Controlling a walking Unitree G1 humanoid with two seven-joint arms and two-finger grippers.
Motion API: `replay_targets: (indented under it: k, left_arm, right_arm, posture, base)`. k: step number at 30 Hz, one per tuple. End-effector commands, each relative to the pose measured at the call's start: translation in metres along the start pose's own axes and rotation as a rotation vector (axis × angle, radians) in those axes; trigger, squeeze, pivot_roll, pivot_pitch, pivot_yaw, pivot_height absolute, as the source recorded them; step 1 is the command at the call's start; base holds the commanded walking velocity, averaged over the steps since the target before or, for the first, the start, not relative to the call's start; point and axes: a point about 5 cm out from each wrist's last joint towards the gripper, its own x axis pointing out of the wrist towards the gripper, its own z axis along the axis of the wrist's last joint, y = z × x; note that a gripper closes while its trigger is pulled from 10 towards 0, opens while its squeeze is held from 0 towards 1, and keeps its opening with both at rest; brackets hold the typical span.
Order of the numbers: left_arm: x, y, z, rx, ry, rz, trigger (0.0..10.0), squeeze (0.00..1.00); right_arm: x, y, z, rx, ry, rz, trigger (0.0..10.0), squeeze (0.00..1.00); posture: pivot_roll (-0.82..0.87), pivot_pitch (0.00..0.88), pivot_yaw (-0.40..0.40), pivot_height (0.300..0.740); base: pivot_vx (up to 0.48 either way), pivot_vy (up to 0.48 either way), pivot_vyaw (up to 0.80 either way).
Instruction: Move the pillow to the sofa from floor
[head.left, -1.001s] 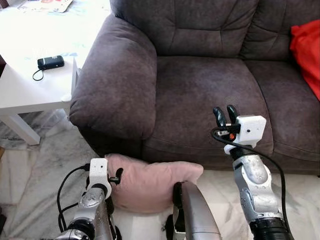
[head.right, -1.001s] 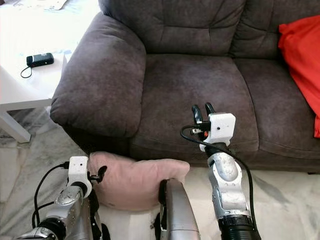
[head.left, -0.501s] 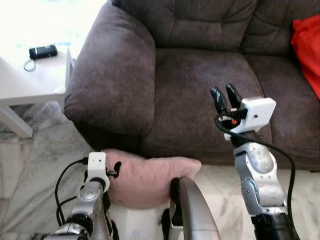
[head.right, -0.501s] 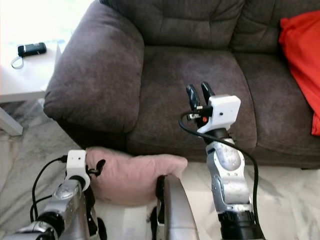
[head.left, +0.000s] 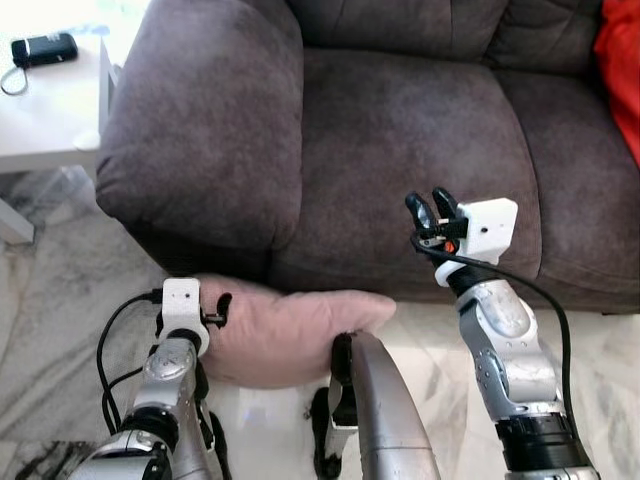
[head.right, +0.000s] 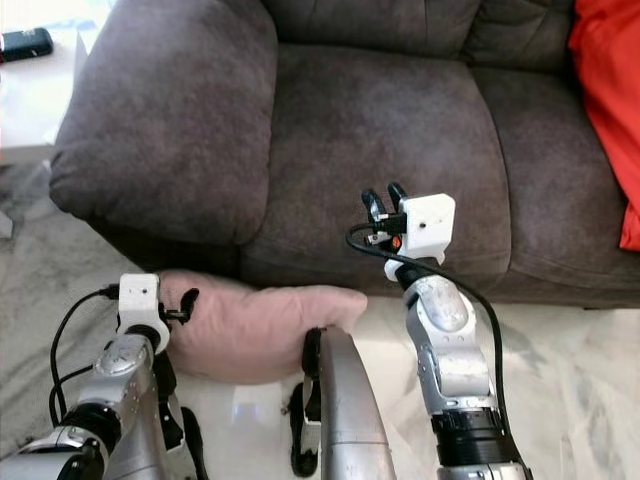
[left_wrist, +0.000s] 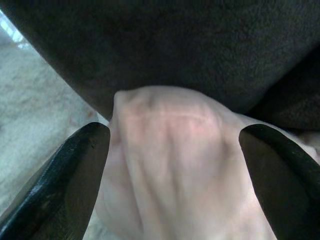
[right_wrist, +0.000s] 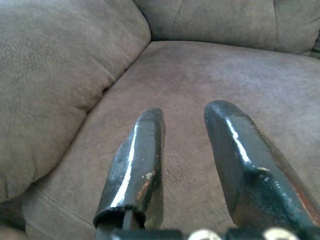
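Observation:
A pink pillow (head.left: 290, 335) lies on the marble floor against the base of the dark grey sofa (head.left: 400, 120), below its left armrest. My left gripper (head.left: 222, 305) is at the pillow's left end. In the left wrist view the left gripper (left_wrist: 175, 131) is open wide, and the pillow (left_wrist: 170, 165) bulges between its fingers without being pinched. My right gripper (head.left: 430, 207) is raised over the front edge of the left seat cushion, pointing at the sofa. Its fingers (right_wrist: 142, 160) stand a little apart with nothing between them.
A red cushion (head.left: 622, 60) lies at the sofa's right end. A white side table (head.left: 50, 110) with a black device (head.left: 43, 48) stands left of the armrest. My own silver body part (head.left: 385, 420) rises in front of the pillow. Marble floor (head.left: 60, 280) surrounds me.
The camera has dipped and moved nearer, so the sofa and table slid up in view. The left gripper stays at the pillow's end; the right stays raised over the seat.

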Motion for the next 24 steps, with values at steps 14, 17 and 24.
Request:
replay_targets:
  k: [14, 17, 24]
  left_arm:
    - [0.0, 0.021, -0.004, -0.104, 0.055, 0.076, 10.0, 0.0]
    - [0.001, 0.022, -0.001, -0.144, 0.045, 0.079, 10.0, 0.0]
    - [0.003, 0.02, 0.001, -0.172, 0.039, 0.055, 10.0, 0.0]
  right_arm:
    - [-0.016, -0.001, 0.017, 0.003, -0.015, 0.016, 10.0, 0.0]
    - [-0.017, 0.0, 0.019, 0.004, -0.01, 0.019, 10.0, 0.0]
    - [-0.019, 0.0, 0.022, 0.006, 0.001, 0.026, 10.0, 0.0]
  posture:
    - [-0.14, 0.478, -0.247, 0.524]
    - [-0.15, 0.485, -0.256, 0.524]
    - [-0.17, 0.499, -0.276, 0.524]
  base:
    - [0.0, 0.0, 0.0]
    - [0.0, 0.0, 0.0]
    - [0.0, 0.0, 0.0]
